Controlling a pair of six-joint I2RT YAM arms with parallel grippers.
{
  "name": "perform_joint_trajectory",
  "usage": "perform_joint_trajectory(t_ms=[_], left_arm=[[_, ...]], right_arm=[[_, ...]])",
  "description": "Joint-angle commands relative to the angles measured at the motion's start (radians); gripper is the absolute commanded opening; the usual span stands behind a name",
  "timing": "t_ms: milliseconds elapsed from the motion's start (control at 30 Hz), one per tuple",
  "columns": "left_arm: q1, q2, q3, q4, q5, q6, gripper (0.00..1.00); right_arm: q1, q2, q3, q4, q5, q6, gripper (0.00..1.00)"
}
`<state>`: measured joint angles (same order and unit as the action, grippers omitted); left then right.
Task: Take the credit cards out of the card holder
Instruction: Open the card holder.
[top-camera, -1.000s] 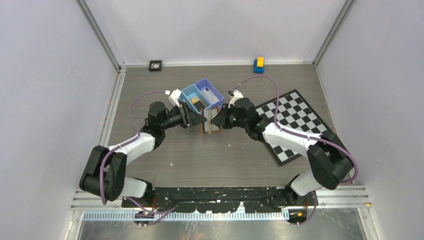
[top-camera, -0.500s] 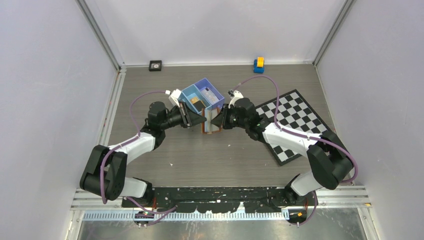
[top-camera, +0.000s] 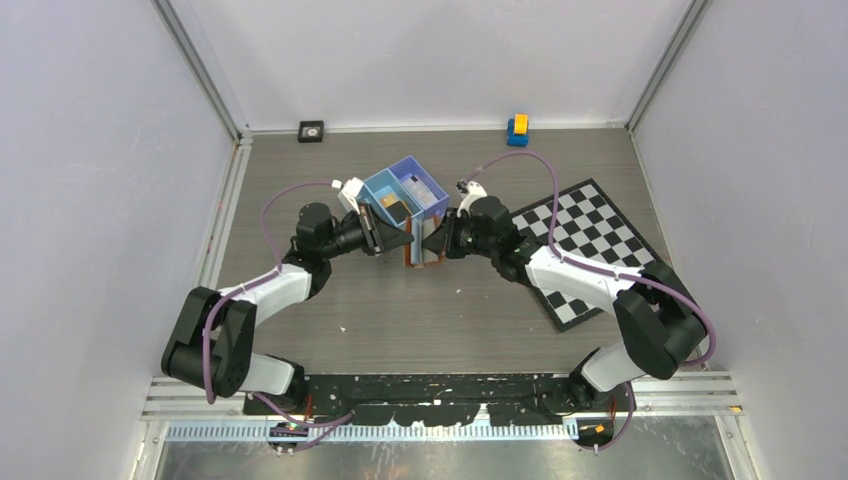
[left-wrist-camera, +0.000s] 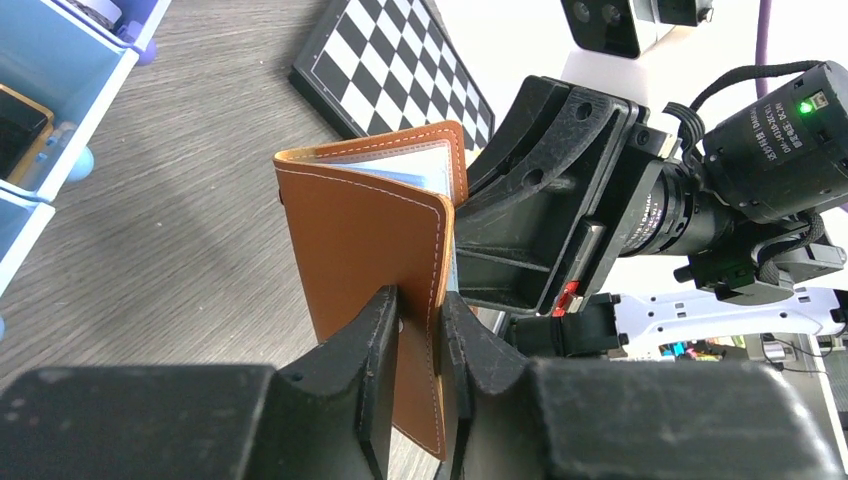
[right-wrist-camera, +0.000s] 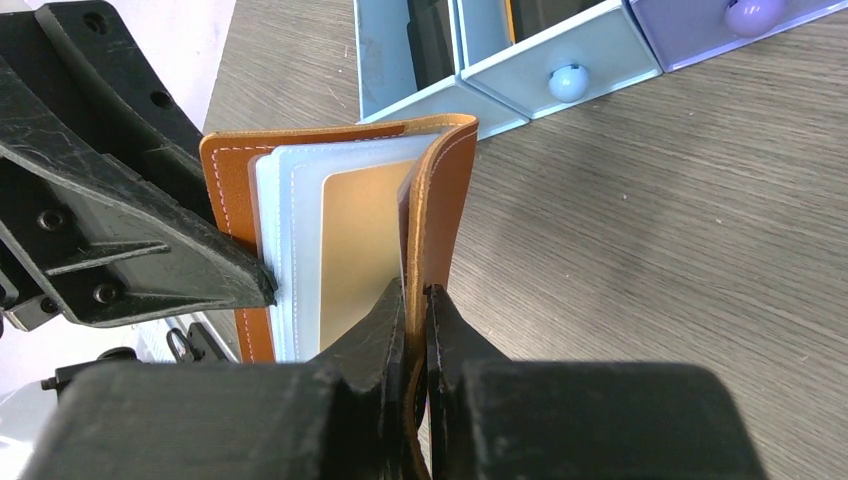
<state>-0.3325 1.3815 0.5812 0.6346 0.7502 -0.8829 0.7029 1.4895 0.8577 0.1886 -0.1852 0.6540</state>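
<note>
The brown card holder (top-camera: 421, 256) stands on edge and partly open at the table's middle, held between both arms. My left gripper (left-wrist-camera: 418, 310) is still closing on one brown cover (left-wrist-camera: 370, 240), near the stitched edge. From the opposite side my right gripper (right-wrist-camera: 415, 290) is shut on the other cover (right-wrist-camera: 447, 190). Between the covers the right wrist view shows the credit cards: an orange-tan one (right-wrist-camera: 360, 250) inside pale blue sleeves (right-wrist-camera: 295, 235). From above, the left gripper (top-camera: 404, 240) and the right gripper (top-camera: 430, 243) nearly meet tip to tip over the holder.
A blue three-compartment tray (top-camera: 388, 172) holding small items stands just behind the card holder. The chequered board (top-camera: 590, 240) lies to the right under the right arm. A small blue and yellow object (top-camera: 517, 129) and a black square (top-camera: 311, 130) sit at the back wall.
The left gripper's jaws have closed in on the near cover of the card holder. Both arms and the holder have hardly moved.
</note>
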Motion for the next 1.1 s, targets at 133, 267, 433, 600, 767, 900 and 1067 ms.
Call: perform_joint_trajectory(t_ms=[133,267,433,600,767,900,1067], left_arm=[[-0.003,-0.003,0.025,-0.011,0.006,0.029,0.10],[-0.003,-0.011,0.034,-0.069,-0.014,0.057,0.03],[-0.003,-0.045,0.042,-0.157,-0.058,0.106,0.00],[-0.001,-0.064,0.036,-0.183,-0.091,0.113,0.00],[0.010,-0.056,0.025,-0.143,-0.076,0.084,0.00],[0.010,-0.067,0.021,-0.139,-0.075,0.084,0.00],[0.017,-0.075,0.011,-0.126,-0.083,0.074,0.00]], right_arm=[[0.006,-0.050,0.003,0.083,-0.042,0.010,0.06],[0.007,-0.051,0.003,0.087,-0.043,0.012,0.12],[0.007,-0.061,-0.004,0.080,-0.018,0.015,0.34],[0.007,-0.083,-0.032,0.122,-0.027,0.017,0.48],[0.006,-0.086,-0.039,0.129,-0.026,0.018,0.58],[0.007,-0.073,-0.029,0.115,-0.027,0.019,0.67],[0.006,-0.052,0.014,0.013,0.047,0.015,0.44]])
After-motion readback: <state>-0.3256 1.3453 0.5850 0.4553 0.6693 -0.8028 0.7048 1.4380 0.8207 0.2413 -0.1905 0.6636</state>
